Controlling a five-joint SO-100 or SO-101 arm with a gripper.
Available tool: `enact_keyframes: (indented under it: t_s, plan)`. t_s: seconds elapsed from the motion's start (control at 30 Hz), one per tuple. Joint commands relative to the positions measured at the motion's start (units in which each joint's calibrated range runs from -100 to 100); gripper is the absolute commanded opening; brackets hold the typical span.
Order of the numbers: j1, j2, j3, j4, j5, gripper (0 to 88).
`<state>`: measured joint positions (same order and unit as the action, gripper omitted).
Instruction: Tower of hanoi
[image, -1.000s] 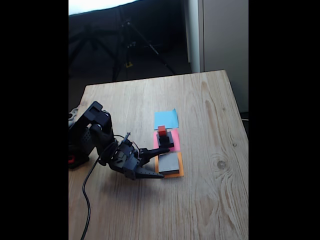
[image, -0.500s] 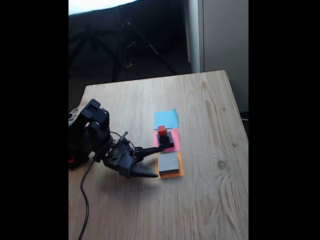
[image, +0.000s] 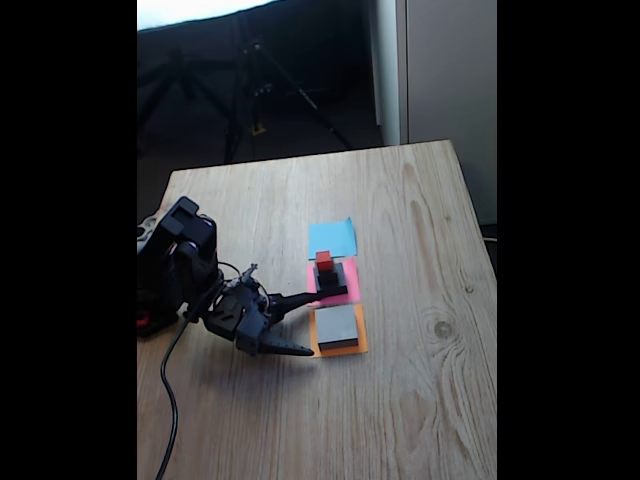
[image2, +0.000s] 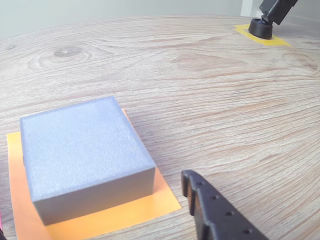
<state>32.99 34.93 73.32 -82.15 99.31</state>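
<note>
Grey block (image: 337, 325) sits alone on the orange paper (image: 342, 349); red cube (image: 324, 258) tops the black blocks (image: 331, 279) on the pink paper (image: 349, 280). The claw (image: 301, 323) has pulled back left, jaws spread, empty, just beside grey. Open bench (image: 420, 400) lies to the right.
</note>
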Motion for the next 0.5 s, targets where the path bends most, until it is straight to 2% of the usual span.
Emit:
enact_keyframes:
  t_s: [0.0, 0.47]
  plan:
    - [-0.35, -2.3, -1.23, 0.52, 0.69, 49.2]
    - [-1.44, -1.77, -8.68, 6.91, 0.69, 48.2]
